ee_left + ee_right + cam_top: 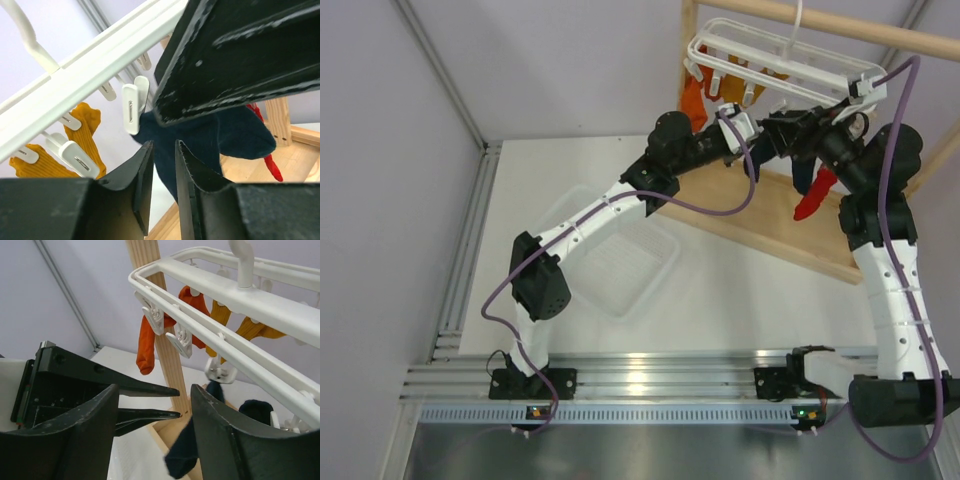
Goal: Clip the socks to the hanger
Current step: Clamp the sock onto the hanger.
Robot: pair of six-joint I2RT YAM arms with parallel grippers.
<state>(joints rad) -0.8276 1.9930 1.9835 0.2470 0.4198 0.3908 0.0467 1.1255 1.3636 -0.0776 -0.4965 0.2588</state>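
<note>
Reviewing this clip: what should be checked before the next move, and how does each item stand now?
1. Navy sock held by a white clip: ok, its edge sits in the clip.
2. Red sock clipped to the hanger: cannot tell. It hangs below the frame, but the right arm hides its top.
3. Left gripper empty: ok, jaws narrowly apart with nothing between them.
4. Right gripper empty: ok, jaws wide open.
5. Hanger hung from the wooden rail: ok in the top view.
</note>
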